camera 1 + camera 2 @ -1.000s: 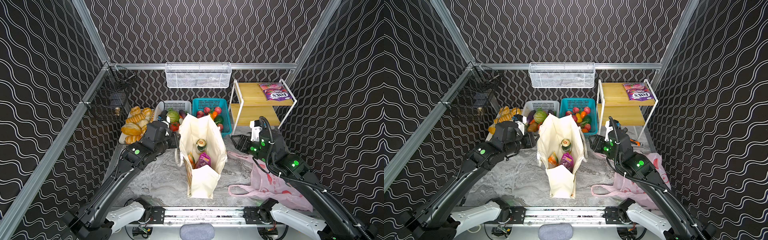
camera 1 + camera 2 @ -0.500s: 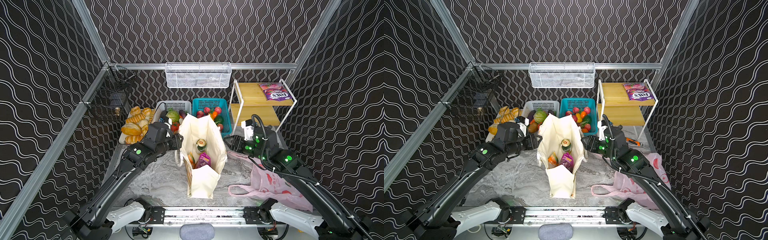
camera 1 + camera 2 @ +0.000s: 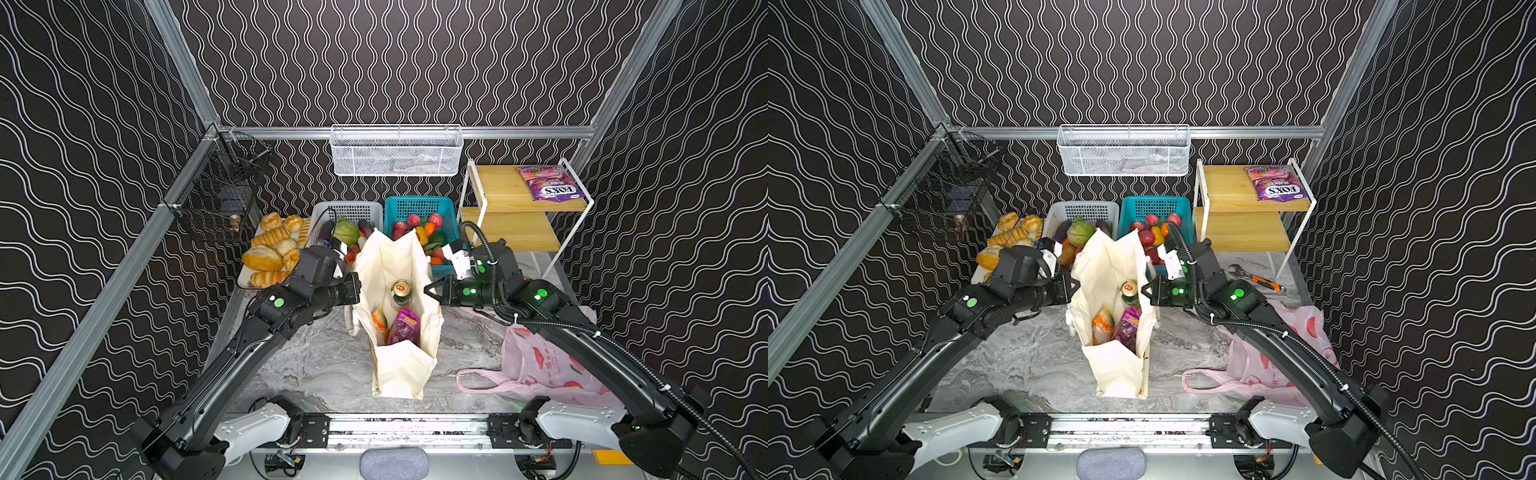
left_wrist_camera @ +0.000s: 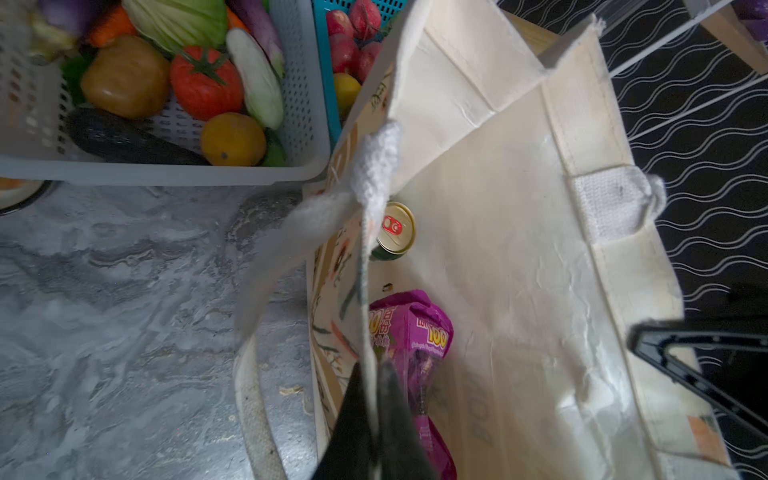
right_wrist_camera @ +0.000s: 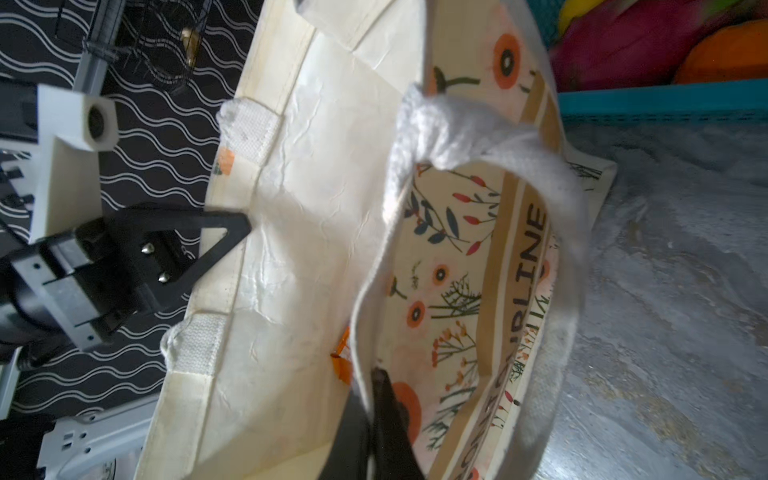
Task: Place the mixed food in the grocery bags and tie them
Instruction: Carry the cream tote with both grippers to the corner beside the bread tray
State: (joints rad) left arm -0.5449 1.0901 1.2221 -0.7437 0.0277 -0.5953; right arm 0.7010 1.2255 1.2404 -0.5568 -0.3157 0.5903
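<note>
My left pincer [image 4: 371,376] and right pincer [image 5: 374,386], spread 1 second ago, now pinch opposite rims of the tote [image 3: 399,365], which stands on the bench [image 3: 316,357] holding the can [image 3: 401,293], pouch [image 3: 405,328] and candy bag [image 3: 379,318]. I judge tying comes next. The tomato [image 4: 205,81] sits in its basket [image 4: 166,176], and the pink bag [image 3: 536,361] lies near the tote.

Cream floral tote [image 3: 399,365] stands upright at centre, mouth open. Inside: green can [image 3: 401,293] upright, purple pouch [image 3: 405,326] and orange bag [image 3: 379,319] on end. Pink bag [image 3: 536,361] lies crumpled at its right. Cabbage [image 3: 345,231], tomato [image 4: 206,81], potato [image 4: 124,75] and orange vegetable [image 4: 232,139] lie in the white basket [image 4: 300,108] behind the tote
</note>
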